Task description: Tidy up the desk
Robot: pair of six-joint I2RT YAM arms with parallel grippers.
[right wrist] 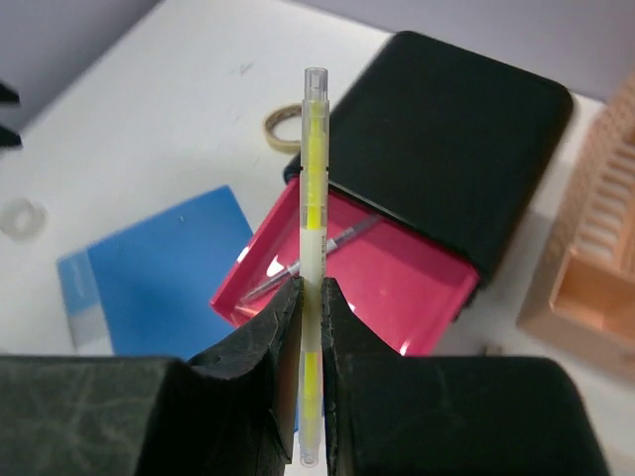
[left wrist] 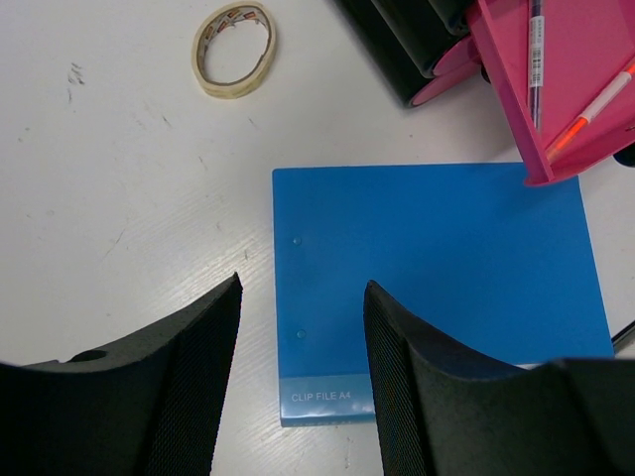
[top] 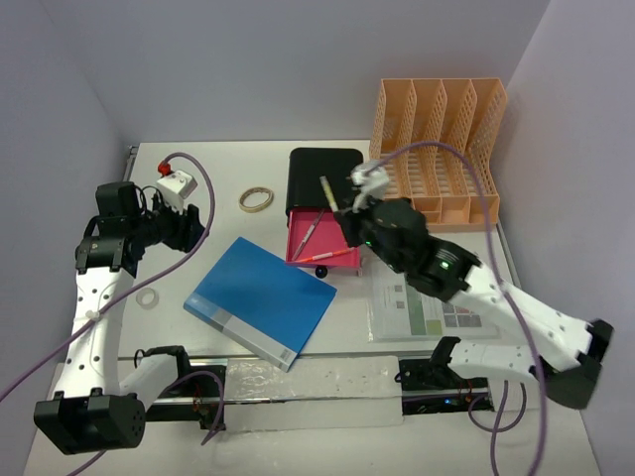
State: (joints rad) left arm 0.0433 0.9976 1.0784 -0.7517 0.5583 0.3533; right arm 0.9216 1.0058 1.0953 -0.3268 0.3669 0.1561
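As the top view has it, table: large flat white rectangular table lies under both arms, loose items spread across it.
Storage: black box at the far middle with its pink plastic drawer pulled out; orange slotted file rack in the far right corner.
Lying out: blue clip file flat near the centre; tan tape roll beside the black box; small clear ring near the left arm; printed sheet in a clear sleeve under the right arm.
Left wrist view, left gripper: spread, nothing between the fingers, hovering where the blue clip file's edge meets bare table.
Drawer contents: dark pen and orange-and-white pen, both inside.
Right wrist view, right gripper: pinching a clear-and-yellow highlighter pen upright, above the pink plastic drawer.
Progress, my reading: early to middle. Two pens stowed, and the highlighter pen looks bound for the drawer. File, sheet, tape roll and ring are not yet put away, and the drawer is not shut.
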